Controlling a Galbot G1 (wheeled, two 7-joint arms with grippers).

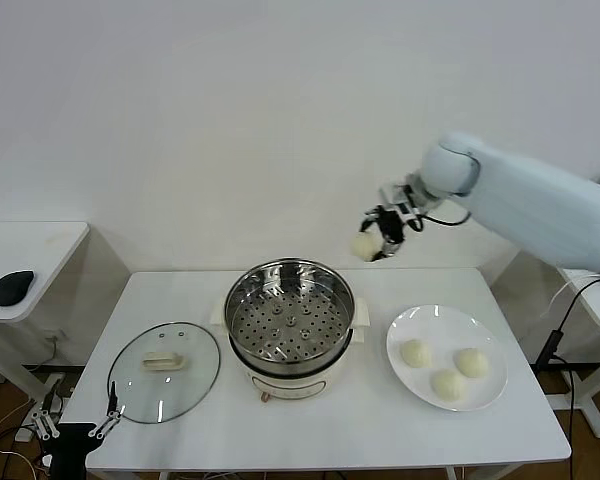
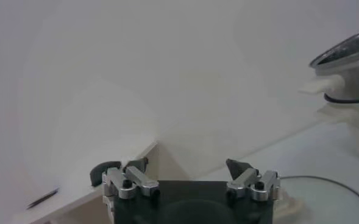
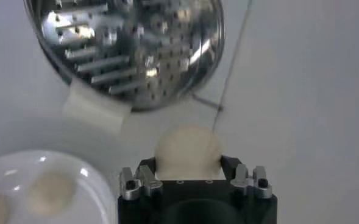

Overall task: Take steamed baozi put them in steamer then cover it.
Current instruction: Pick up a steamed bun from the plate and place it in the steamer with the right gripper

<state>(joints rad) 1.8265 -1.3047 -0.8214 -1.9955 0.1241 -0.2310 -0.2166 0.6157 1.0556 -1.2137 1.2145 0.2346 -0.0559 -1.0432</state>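
Cream-white baozi [image 1: 364,246] clamped in right hand [image 1: 378,240] | raised beside steamer [image 1: 290,312] | left hand [image 1: 77,427] fingers apart, parked low.

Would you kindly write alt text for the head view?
The right gripper holds one baozi in the air behind the open steamer. Three more buns sit on a white plate to its right; the glass cover lies to its left.

Bright, even, diffuse lighting; soft shadows under round shiny stainless-steel steamer [image 1: 290,325]; glare on its perforated tray; right wrist view blurry.
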